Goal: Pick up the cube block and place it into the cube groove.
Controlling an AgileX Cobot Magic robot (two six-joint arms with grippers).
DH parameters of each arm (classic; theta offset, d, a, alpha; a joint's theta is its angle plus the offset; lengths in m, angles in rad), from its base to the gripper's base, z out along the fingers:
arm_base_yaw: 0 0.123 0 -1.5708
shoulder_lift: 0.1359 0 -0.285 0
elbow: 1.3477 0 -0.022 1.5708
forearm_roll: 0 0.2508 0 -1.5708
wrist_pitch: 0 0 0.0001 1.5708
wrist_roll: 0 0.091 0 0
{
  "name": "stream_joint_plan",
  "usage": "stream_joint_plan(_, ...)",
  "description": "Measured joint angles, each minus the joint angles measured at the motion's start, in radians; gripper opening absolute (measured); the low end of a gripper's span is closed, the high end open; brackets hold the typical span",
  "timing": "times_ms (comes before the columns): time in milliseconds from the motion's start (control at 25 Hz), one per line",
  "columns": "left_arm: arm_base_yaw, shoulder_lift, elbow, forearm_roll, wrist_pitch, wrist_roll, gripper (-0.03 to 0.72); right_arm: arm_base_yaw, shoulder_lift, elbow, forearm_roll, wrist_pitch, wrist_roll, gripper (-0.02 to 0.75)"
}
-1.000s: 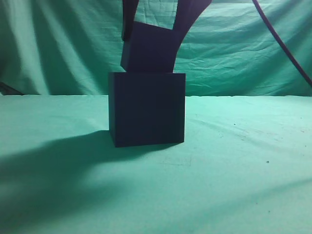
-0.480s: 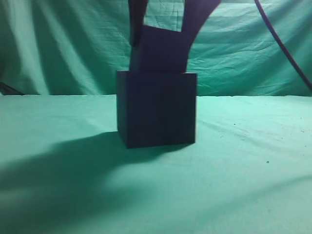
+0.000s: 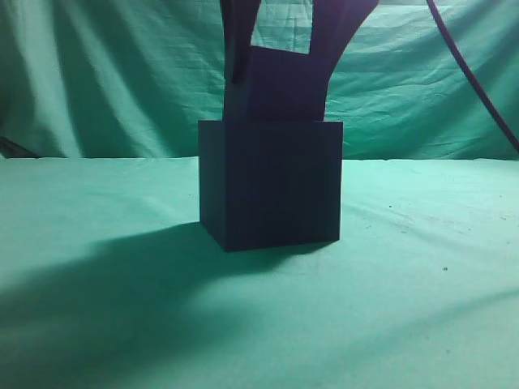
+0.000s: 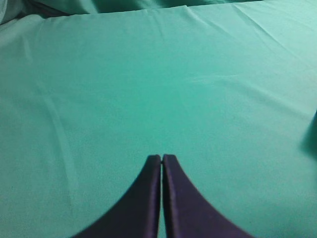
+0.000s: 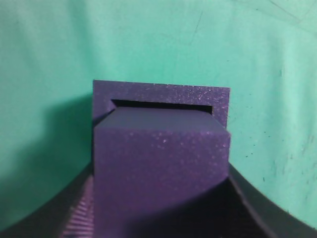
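The cube groove (image 3: 272,182) is a large blackish-navy box standing on the green cloth in the middle of the exterior view. Its purple rim (image 5: 161,91) and open top show in the right wrist view. My right gripper (image 3: 280,77) is shut on the cube block (image 3: 280,85), the smaller dark purple cube (image 5: 161,163). It holds the block right over the groove, with the block's lower end at or just inside the opening. My left gripper (image 4: 161,157) is shut and empty over bare cloth, away from both cubes.
Green cloth (image 3: 422,267) covers the table and hangs as a backdrop (image 3: 97,73). A dark cable (image 3: 474,81) runs down at the upper right. The groove casts a wide shadow to the left front.
The right gripper has moved the cube block right and a little down. The groove has also shifted right and slightly toward the camera.
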Motion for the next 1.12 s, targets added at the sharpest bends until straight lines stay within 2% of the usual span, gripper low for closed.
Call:
stream_joint_plan(360, 0.0, 0.0, 0.0, 0.0, 0.0, 0.0, 0.0, 0.0, 0.0, 0.0, 0.0, 0.006, -0.004, 0.433)
stream_joint_plan(400, 0.0, 0.0, 0.0, 0.0, 0.0, 0.0, 0.0, 0.0, 0.0, 0.0, 0.0, 0.009, -0.004, 0.484)
stream_joint_plan(520, 0.0, 0.0, 0.0, 0.0, 0.0, 0.0, 0.0, 0.0, 0.0, 0.0, 0.0, 0.011, -0.004, 0.571)
stream_joint_plan(720, 0.0, 0.0, 0.0, 0.0, 0.0, 0.0, 0.0, 0.0, 0.0, -0.031, -0.014, 0.047, -0.004, 0.567)
stream_joint_plan(800, 0.0, 0.0, 0.0, 0.0, 0.0, 0.0, 0.0, 0.0, 0.0, -0.084, -0.039, 0.106, -0.004, 0.432)
stream_joint_plan(960, 0.0, 0.0, 0.0, 0.0, 0.0, 0.0, 0.0, 0.0, -0.011, -0.213, -0.144, 0.194, -0.004, 0.108)
stream_joint_plan(1080, 0.0, 0.0, 0.0, 0.0, 0.0, 0.0, 0.0, 0.0, -0.084, -0.244, -0.193, 0.204, -0.004, 0.0)
stream_joint_plan(1120, 0.0, 0.0, 0.0, 0.0, 0.0, 0.0, 0.0, 0.0, -0.123, -0.246, -0.201, 0.21, -0.004, 0.0)
